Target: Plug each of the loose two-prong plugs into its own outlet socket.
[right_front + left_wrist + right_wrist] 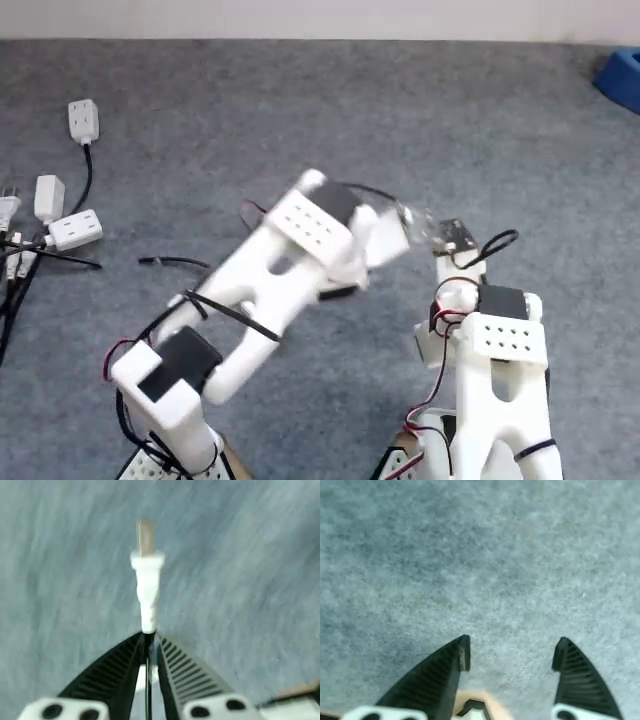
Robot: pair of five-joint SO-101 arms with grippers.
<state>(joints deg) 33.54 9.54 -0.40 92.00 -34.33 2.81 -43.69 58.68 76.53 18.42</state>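
Carrying one two-prong plug (146, 577) in the left gripper (148, 636), not yet at a socket.
Nearest, the right gripper (512, 655) hangs over bare table (330, 110) near the middle, pincer apart, nothing in it. Just beside it the left gripper's pincer is clamped on the plug's tail end, prongs pointing away from the wrist, plug lifted off the table. Farther off, by the left edge, lie the outlet sockets (75, 230) among black cords (60, 258), with what looks like a second plug (8, 207) loose beside them. Judged early: the held plug is well apart from every socket, and insertion is all left to do. Whether any socket is already filled is too small to tell. The left wrist view gives the grip and prongs; the high view blurs that but gives the socket layout.
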